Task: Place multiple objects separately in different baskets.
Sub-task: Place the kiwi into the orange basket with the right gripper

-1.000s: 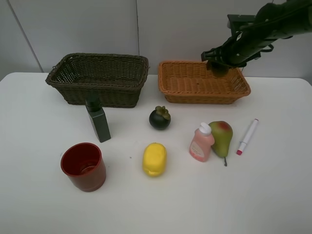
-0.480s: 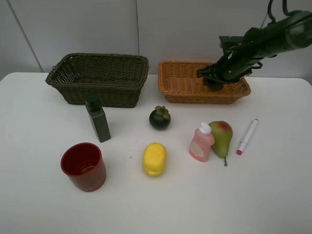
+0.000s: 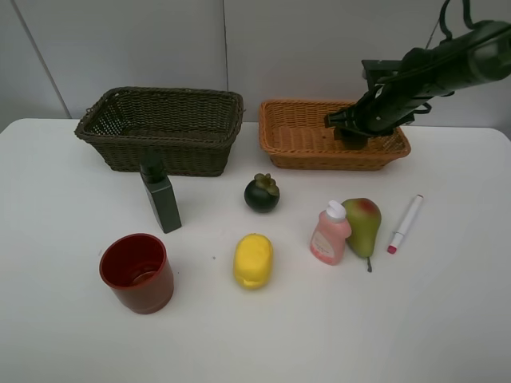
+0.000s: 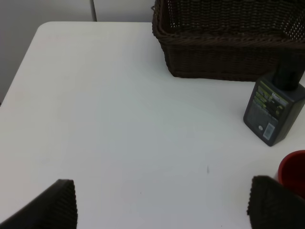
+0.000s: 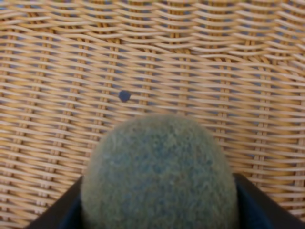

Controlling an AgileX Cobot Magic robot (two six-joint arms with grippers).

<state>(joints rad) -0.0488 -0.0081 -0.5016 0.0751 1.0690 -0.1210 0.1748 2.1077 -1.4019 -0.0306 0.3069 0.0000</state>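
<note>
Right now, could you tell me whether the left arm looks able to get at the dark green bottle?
Probably yes. The left arm's fingers stand wide apart, and only bare table lies between them and the dark green bottle; the dark basket stands behind it, the red cup beside.

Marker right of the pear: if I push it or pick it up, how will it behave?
The marker lies flat on the table and looks round-bodied, so a sideways push would probably roll it. It seems slim, stiff and light; its smooth plastic may slip when gripped. The pear sits apart, so a short roll likely hits nothing.
</note>
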